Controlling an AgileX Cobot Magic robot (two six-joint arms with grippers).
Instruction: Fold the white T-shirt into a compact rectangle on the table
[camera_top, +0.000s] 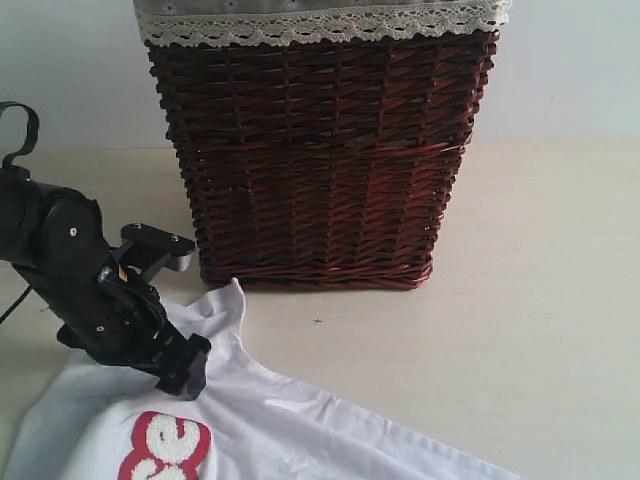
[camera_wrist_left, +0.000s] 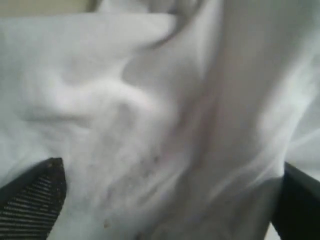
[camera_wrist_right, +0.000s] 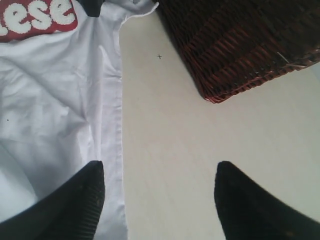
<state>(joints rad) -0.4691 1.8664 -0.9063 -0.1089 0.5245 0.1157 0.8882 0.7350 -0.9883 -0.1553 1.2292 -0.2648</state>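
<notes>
On the table (camera_top: 540, 330), toward the lower left of the exterior view, the white T-shirt (camera_top: 280, 425), lying in front of the dark brown wicker basket (camera_top: 320, 170); one pointed corner of cloth (camera_top: 232, 292) raised toward the basket's base, very near it, contact not clear. Rumpled rather than flat, with soft folds across the cloth. Facing up, a red patch (camera_top: 165, 445) with fuzzy white letters, cut off by the view's lower edge. Down at the shirt just beside that patch, the left gripper (camera_wrist_left: 165, 210), jaws spread wide, white cloth filling the gap between both fingertips (camera_wrist_left: 35, 200), nothing pinched. Cannot tell from the blurred wrist view whether the tips press into the cloth or only graze it. Outside the exterior view, the right gripper (camera_wrist_right: 160, 200); in its wrist view held above the shirt's straight stitched edge, jaws apart and empty, one finger (camera_wrist_right: 75, 200) over the cloth, the other over bare table. Basket upright at the far middle of the table, a lace-edged liner (camera_top: 320, 25) folded over its rim. Between basket and shirt, a small dark speck (camera_top: 318, 321) on the tabletop
</notes>
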